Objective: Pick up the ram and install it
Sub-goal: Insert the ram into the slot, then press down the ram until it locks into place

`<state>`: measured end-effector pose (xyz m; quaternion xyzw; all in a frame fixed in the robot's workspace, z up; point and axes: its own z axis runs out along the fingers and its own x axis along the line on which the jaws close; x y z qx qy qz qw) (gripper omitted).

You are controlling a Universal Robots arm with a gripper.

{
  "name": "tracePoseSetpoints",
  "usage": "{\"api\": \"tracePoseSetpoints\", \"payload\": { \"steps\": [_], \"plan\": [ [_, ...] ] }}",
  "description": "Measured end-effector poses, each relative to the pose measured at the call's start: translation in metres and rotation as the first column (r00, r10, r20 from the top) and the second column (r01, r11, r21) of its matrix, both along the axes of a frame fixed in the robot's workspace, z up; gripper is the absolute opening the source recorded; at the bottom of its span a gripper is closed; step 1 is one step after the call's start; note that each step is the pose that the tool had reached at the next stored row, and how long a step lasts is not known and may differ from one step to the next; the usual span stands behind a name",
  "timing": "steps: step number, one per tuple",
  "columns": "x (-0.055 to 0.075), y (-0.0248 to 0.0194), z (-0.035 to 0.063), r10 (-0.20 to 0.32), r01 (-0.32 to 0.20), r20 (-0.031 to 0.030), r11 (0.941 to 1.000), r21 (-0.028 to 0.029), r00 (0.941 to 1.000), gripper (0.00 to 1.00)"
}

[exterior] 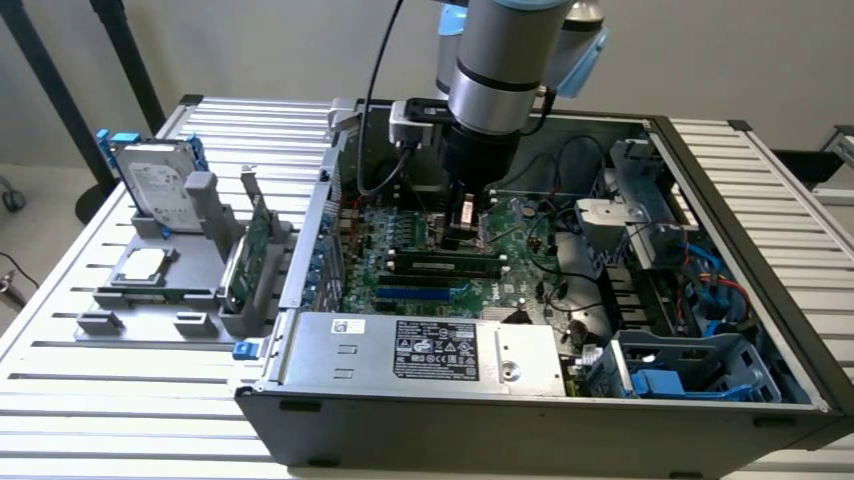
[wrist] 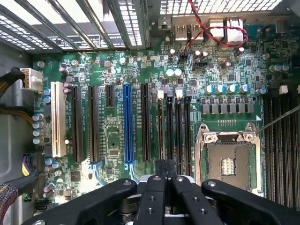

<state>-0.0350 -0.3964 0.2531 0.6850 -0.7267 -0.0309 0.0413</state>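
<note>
**A:** Where did the arm stand in the exterior view?

**B:** The arm [exterior: 514, 60] reached down into the open computer case [exterior: 747, 200], which lay on the slatted bench [exterior: 134, 400]. Its pincer [exterior: 466, 212] hung just above the green motherboard [exterior: 414, 225].

**A:** And the state of the pincer?

**B:** In the wrist view the pincer [wrist: 165, 169] was fully closed, its two black fingers [wrist: 159, 171] pressed together side by side. Nothing could be seen gripped between them.

**A:** Where was the ram?

**B:** One ram stick [exterior: 447, 266] lay seated along a slot on the motherboard, nearer the camera than the pincer and apart from it. In the wrist view the closed fingertips pointed at the group of long black memory slots [wrist: 173, 126] beside the blue slot [wrist: 127, 124] and next to the open processor socket [wrist: 228, 159].

**A:** What else appeared?

**B:** At the exterior view's left, a grey holder [exterior: 174, 290] on the bench carried a hard drive [exterior: 154, 185] standing upright and a green expansion card [exterior: 247, 255] on edge. The grey power supply [exterior: 427, 350] with its label filled the case's near side, and a blue-and-grey drive cage [exterior: 694, 370] sat at the exterior view's right.
</note>
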Motion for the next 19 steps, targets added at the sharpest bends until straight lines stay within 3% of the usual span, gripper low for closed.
{"api": "tracePoseSetpoints", "payload": {
  "steps": [13, 15, 19],
  "plan": [
    [0.0, 0.0, -0.0002, 0.0, 0.0, -0.0029, 1.0, 0.0, 1.0, 0.11],
    [0.0001, 0.0, -0.0009, 0.0, 0.0, 0.0002, 1.0, 0.0001, 1.0, 0.11],
    [0.0, 0.0, -0.0035, 0.005, -0.005, 0.0139, 1.0, 0.0, 0.9999, 0.11]
  ]
}}
